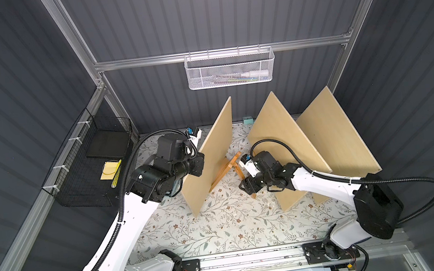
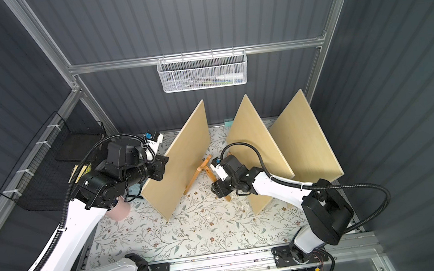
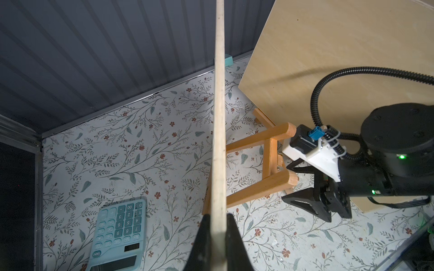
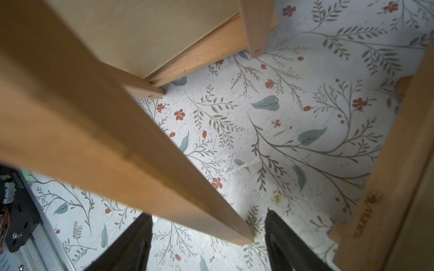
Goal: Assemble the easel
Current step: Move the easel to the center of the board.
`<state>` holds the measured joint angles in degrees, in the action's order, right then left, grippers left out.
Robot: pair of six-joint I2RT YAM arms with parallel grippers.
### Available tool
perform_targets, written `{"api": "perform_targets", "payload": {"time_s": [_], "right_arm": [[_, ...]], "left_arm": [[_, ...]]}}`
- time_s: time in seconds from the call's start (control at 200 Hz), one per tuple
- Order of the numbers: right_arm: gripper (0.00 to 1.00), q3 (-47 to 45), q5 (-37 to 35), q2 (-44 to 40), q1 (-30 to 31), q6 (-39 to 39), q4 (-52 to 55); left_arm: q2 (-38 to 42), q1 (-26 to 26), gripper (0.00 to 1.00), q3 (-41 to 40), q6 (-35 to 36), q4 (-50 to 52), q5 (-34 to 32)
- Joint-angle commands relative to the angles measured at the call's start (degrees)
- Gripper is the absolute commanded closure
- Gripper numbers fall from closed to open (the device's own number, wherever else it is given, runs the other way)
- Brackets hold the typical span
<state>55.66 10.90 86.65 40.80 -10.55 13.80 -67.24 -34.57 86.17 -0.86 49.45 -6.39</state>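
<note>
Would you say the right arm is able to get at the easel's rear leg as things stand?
Probably yes: the right gripper is open; the rear leg appears to lie between its fingers, nothing blocking.

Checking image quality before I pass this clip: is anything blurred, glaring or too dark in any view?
Right wrist view: the near easel leg is soft, the tablecloth behind it sharp. Left wrist view: the held board is sharp, the walls dark. In both top views the tablecloth is brightest along its near edge.

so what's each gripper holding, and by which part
Left gripper pinches the plywood board by its side edge. Right gripper is open astride an easel leg, holding nothing.
</note>
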Motion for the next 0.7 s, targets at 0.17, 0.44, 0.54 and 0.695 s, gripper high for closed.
{"api": "perform_targets", "payload": {"time_s": [0.17, 0.44, 0.54, 0.695], "right_arm": [[0.25, 4.07, 1.10, 4.48, -0.67, -0.36, 0.91], [0.24, 11.85, 1.61, 11.92, -2.67, 1.24, -0.67], [0.24, 18.40, 2.49, 17.67, -2.97, 1.94, -0.82], [0.23, 28.03, 2.82, 26.26, -3.34, 2.55, -1.88]], "left_arm": [[2.32, -1.18, 1.00, -2.60, 3.65, -5.22, 2.44], [1.47, -2.17, 1.00, -1.93, 0.44, -3.53, 0.55], [1.18, -2.22, 1.00, -2.15, -3.25, -3.98, -3.82], [0.56, -2.34, 1.00, -3.22, -13.19, -6.51, -13.92]]}}
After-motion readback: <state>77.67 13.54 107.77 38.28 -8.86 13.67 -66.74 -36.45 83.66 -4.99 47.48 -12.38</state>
